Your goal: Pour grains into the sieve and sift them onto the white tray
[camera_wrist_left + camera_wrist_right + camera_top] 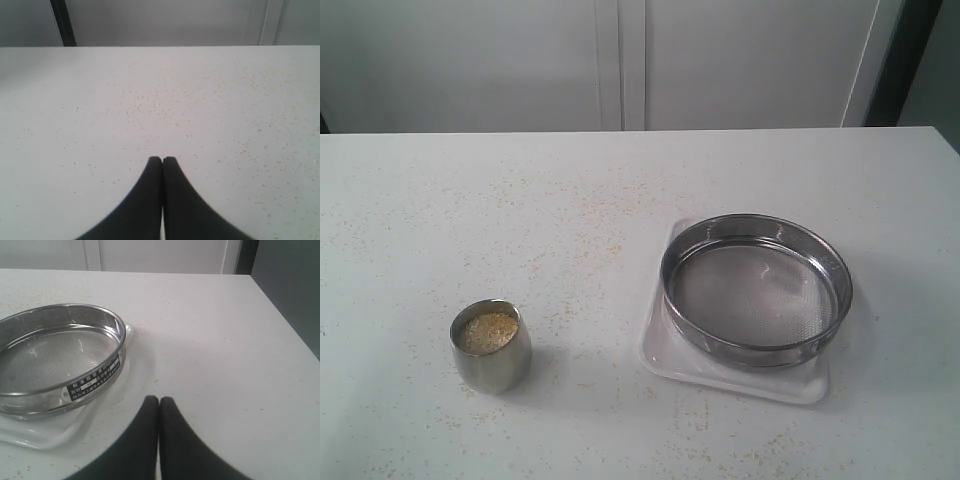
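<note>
A round steel sieve (756, 288) with a fine mesh bottom rests on the white tray (665, 360) at the table's right. Its mesh looks bare. The grains (487, 331), yellowish and beige, fill a small rounded steel cup (492, 348) at the front left. Neither arm shows in the exterior view. My left gripper (162, 160) is shut and empty above bare tabletop. My right gripper (159, 400) is also shut with nothing in it, beside the sieve (60, 357) and tray (45, 435).
Stray grains (590, 215) speckle the white table (440, 200) between cup and tray, and they also dot the table (175, 95) in the left wrist view. White cabinet doors (620, 60) stand behind the table. The table's right edge (280, 315) runs well away from the sieve.
</note>
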Robot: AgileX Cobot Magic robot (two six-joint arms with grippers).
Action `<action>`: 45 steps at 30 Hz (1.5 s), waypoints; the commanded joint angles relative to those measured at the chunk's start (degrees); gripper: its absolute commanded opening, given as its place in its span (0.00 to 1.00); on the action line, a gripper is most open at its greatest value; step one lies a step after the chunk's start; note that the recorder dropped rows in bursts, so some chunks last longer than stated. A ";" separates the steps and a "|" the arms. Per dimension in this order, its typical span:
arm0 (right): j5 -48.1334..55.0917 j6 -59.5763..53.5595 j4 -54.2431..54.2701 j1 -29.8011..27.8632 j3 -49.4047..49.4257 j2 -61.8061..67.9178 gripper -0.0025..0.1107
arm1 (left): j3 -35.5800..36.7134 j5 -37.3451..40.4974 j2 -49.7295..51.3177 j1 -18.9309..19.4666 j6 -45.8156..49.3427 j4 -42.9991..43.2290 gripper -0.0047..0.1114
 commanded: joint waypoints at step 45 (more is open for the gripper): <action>-0.90 0.22 -0.15 -0.46 0.30 -0.32 0.02 | -5.69 -47.95 67.58 0.11 -6.23 49.14 0.04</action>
